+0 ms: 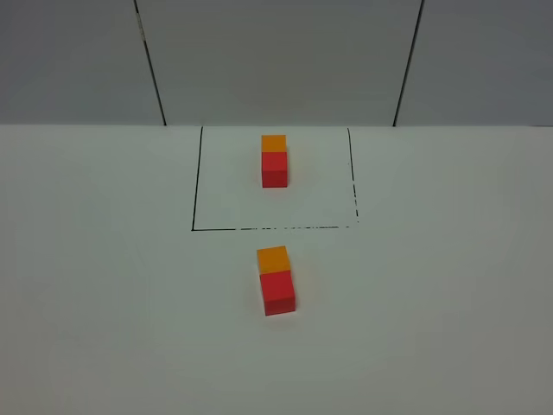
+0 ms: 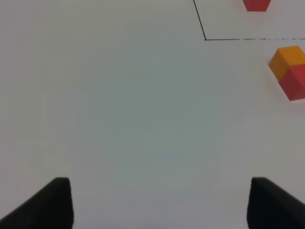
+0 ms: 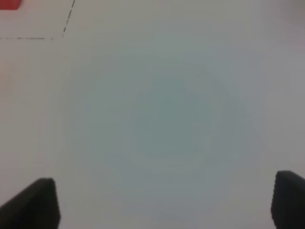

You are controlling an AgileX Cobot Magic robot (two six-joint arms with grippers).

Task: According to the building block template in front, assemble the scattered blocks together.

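Inside the black drawn rectangle (image 1: pixel 197 186) at the back stands the building block template (image 1: pixel 275 162), an orange cube joined to a red cube. In front of the frame the scattered blocks sit touching: the orange cube (image 1: pixel 273 258) behind the red cube (image 1: pixel 278 293). The left wrist view shows them too, the orange cube (image 2: pixel 286 60) against the red cube (image 2: pixel 296 82), far from my left gripper (image 2: pixel 159 202), which is open over bare table. My right gripper (image 3: pixel 164 202) is open and empty as well. Neither arm appears in the exterior high view.
The white table (image 1: pixel 104 285) runs back to a grey panelled wall (image 1: pixel 276 60) with two dark seams. A corner of the drawn frame (image 3: pixel 64 33) and a sliver of a red cube (image 3: pixel 9 4) show in the right wrist view.
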